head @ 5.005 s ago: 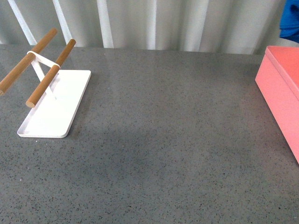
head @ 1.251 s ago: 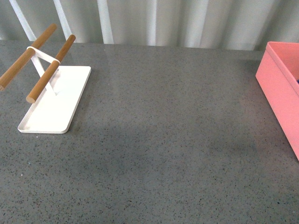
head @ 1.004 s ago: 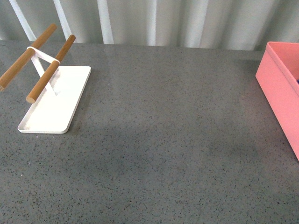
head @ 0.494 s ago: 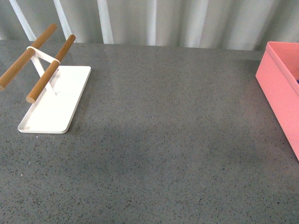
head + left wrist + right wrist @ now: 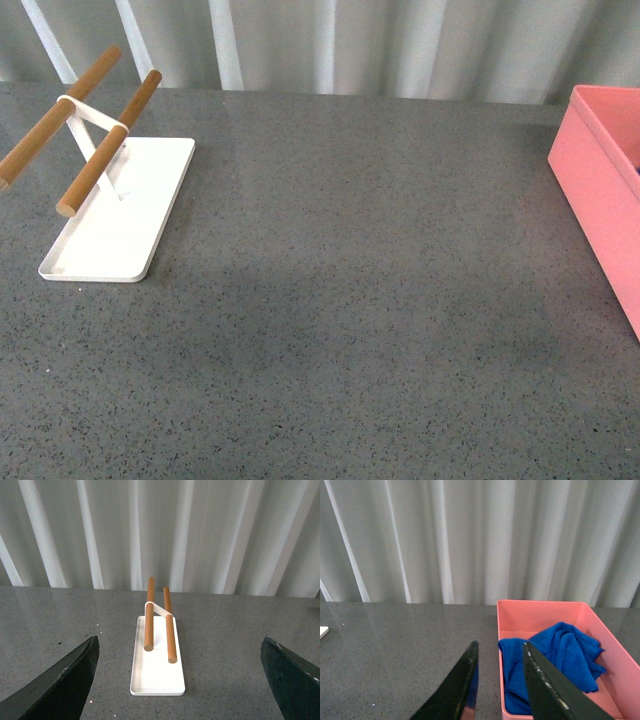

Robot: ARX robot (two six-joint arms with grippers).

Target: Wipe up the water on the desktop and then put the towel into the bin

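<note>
Royal-blue and soft, the towel (image 5: 555,652) lies crumpled inside the bin (image 5: 615,655), a salmon-pink plastic box with straight walls. In the right wrist view it fills much of the bin floor, bunched in loose folds against the bin's nearer wall, with part of the bin floor bare beside it. Judging by this, the towel is already where the task wants it.

The desktop (image 5: 350,300) is dark grey speckled stone, slightly glossy. No water shows on it in the front view. Well apart from the bin, at the far side of the desktop from it, stands a flat white tray (image 5: 130,230) carrying two wooden rods (image 5: 95,160) on a white bracket.

The right gripper (image 5: 499,690) hangs near the bin, its two dark fingers (image 5: 457,690) apart by a narrow gap and holding nothing. The left gripper (image 5: 180,680) faces the tray, its fingers spread wide and empty.

As a judgement, the towel looks light, limp and easily crushed, not fragile or slippery; a ribbed microfibre weave should grip well between fingers. If damp, it may be somewhat heavier and cling to the bin. Should it need moving, the best hold would be a raised fold at the top of the heap, pinched from above, clear of the bin's walls.
</note>
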